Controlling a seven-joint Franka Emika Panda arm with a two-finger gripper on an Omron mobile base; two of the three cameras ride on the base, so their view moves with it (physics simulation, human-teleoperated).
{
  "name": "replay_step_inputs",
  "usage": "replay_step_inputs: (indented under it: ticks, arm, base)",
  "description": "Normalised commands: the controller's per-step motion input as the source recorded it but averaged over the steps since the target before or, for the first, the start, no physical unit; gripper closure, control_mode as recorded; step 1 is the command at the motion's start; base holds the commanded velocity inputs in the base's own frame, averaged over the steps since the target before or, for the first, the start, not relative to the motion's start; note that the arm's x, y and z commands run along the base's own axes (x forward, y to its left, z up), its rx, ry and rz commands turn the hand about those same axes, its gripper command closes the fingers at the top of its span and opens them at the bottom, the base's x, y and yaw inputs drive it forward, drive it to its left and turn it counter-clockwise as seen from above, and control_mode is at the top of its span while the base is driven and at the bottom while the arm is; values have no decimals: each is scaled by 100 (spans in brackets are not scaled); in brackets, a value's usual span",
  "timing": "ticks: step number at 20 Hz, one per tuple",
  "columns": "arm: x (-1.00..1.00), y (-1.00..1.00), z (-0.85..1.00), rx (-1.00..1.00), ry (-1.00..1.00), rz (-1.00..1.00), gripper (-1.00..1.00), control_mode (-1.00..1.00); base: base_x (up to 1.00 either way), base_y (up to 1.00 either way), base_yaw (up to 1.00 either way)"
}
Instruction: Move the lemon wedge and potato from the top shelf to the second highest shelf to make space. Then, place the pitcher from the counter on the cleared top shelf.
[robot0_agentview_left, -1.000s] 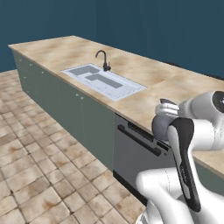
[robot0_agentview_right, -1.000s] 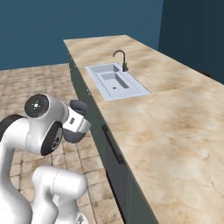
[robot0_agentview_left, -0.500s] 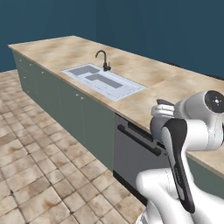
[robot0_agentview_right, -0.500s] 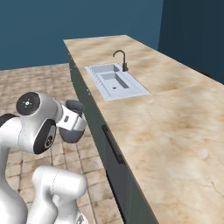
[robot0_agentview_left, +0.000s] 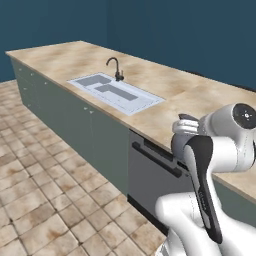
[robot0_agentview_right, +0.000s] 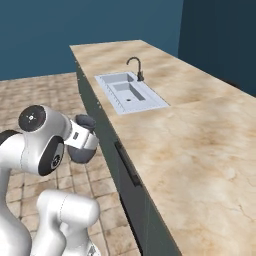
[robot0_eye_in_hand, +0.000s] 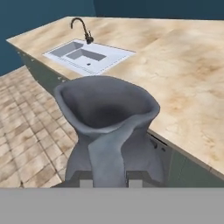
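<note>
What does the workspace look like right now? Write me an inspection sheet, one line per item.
Surface: the counter is a long beige stone-look worktop with grey-green cabinet fronts.
Job's things: the pitcher is off the counter, held up in front of the hand camera, flared rim towards the lens. Lemon wedge, potato and shelves: nothing seen.
Clutter: nothing seen.
Gripper: the gripper is shut on the pitcher, its dark finger tips on either side of the vessel's handle.
Cables: nothing seen.
Surroundings: a white sink with a dark faucet set in the counter, a dark appliance front below it, a tiled floor, dark blue walls.
</note>
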Motion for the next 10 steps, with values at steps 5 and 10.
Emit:
replay_step_inputs:
  ticks: [5,10]
  arm:
    - [0,0,0,0,0,0,100,100]
    - [0,0,0,0,0,0,100,100]
  base:
    - [-87,-2,-24]
    - [-95,-17,-53]
